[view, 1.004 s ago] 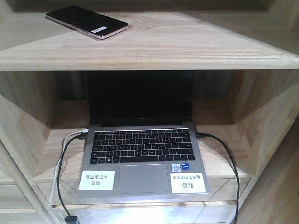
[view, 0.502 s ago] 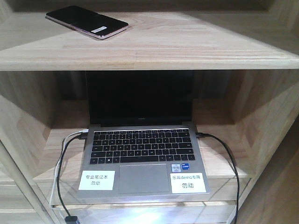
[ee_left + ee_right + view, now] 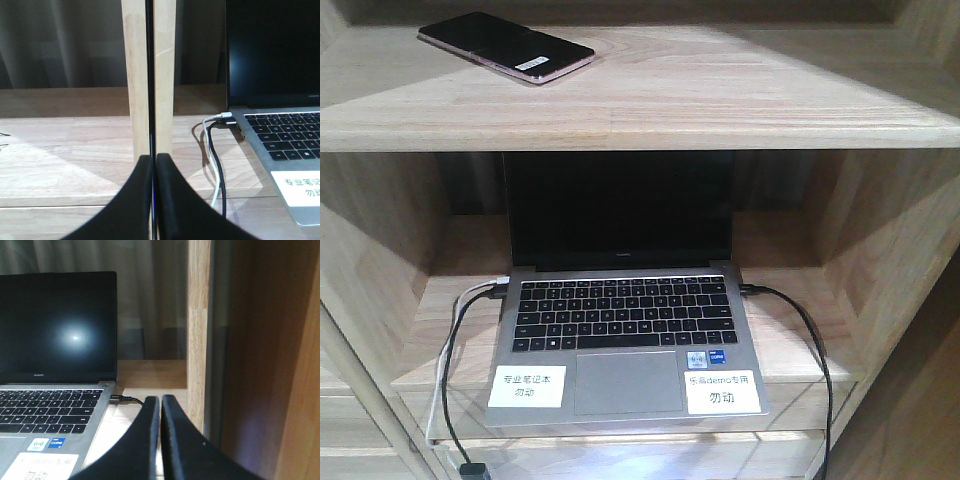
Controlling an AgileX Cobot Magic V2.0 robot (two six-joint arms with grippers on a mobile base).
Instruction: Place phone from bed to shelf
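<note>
While both black grippers, left (image 3: 154, 200) and right (image 3: 160, 440), hang with fingers pressed together and empty, the pale grained-wood shelf (image 3: 740, 100) houses an open grey laptop (image 3: 625, 330) in its lower cubby; the glossy black folding phone (image 3: 505, 46) lies flat on the upper plank, far left

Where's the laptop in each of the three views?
Front view: laptop centre, open in the lower shelf cubby.
Left wrist view: laptop at the right edge, screen and keyboard cut off.
Right wrist view: laptop fills the left half.
Shared landmark: its keyboard.
</note>
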